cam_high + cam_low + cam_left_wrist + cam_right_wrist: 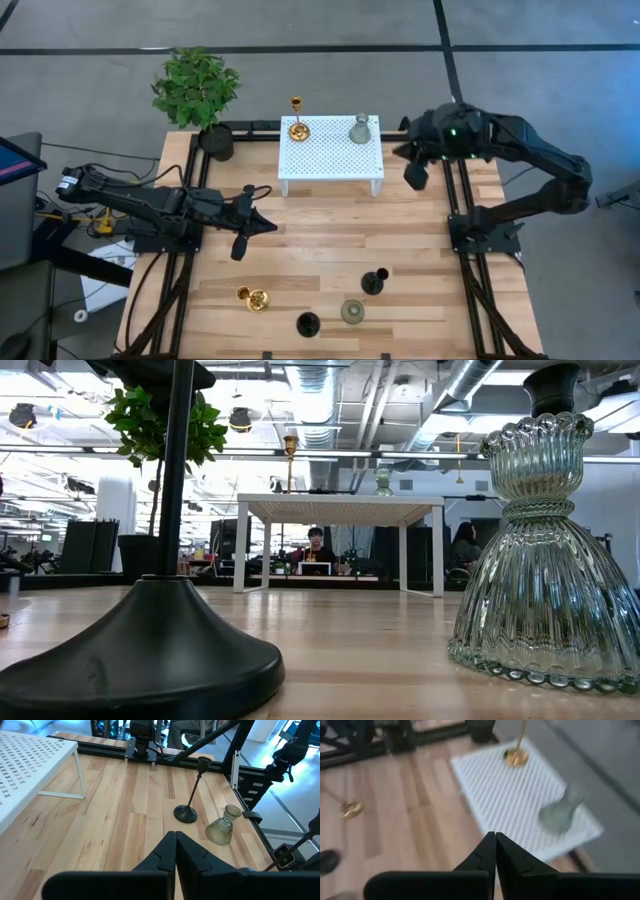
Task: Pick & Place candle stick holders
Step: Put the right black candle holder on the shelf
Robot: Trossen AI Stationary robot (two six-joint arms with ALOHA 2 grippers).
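A gold holder [297, 128] and a grey-green glass holder [360, 130] stand upright on the white perforated stand [330, 165] at the table's far side. Near the front edge stand a gold holder [255, 298], two black holders [308, 322] [374, 282] and a grey-green one [352, 311]. My left gripper [272, 226] is shut and empty over the table's left middle; its wrist view [175, 834] shows a black holder [186, 812] and the glass one [222, 826] ahead. My right gripper [400, 152] is shut and empty, raised beside the stand's right end [495, 835].
A potted plant [197, 95] stands at the far left corner. Black frame rails [465, 270] run along both sides of the table. Bare wood lies between the stand and the front holders. In the low view a black base [140, 650] and the glass holder [545, 560] fill the foreground.
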